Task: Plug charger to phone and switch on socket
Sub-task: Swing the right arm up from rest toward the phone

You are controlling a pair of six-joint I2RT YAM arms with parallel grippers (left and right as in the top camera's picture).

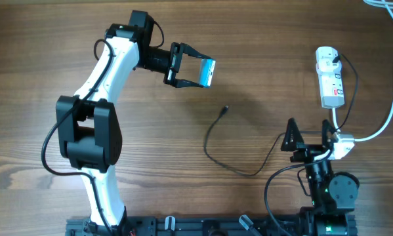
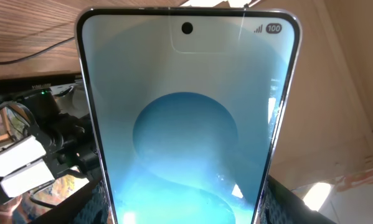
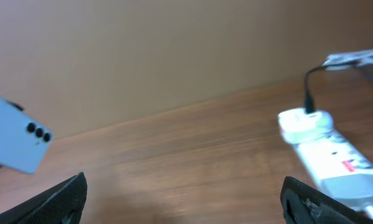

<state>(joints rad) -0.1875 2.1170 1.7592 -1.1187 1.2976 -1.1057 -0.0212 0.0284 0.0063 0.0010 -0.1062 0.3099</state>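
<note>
My left gripper (image 1: 195,71) is shut on the phone (image 1: 209,72) and holds it lifted above the table at upper middle. In the left wrist view the phone's cyan-blue screen (image 2: 186,124) fills the frame between the fingers. Its pale back with camera lenses shows in the right wrist view (image 3: 15,140). The charger, a thin black cable, lies on the table with its small connector (image 1: 226,109) free at the middle. The white socket (image 1: 330,77) lies at the right, also in the right wrist view (image 3: 335,162), with a black plug in it. My right gripper (image 1: 309,134) is open and empty near the front right.
A thick white cable (image 1: 386,124) curves along the right edge to a white adapter (image 1: 344,145) beside my right gripper. The left arm's white links (image 1: 101,85) cross the left half of the table. The arm bases stand at the front edge.
</note>
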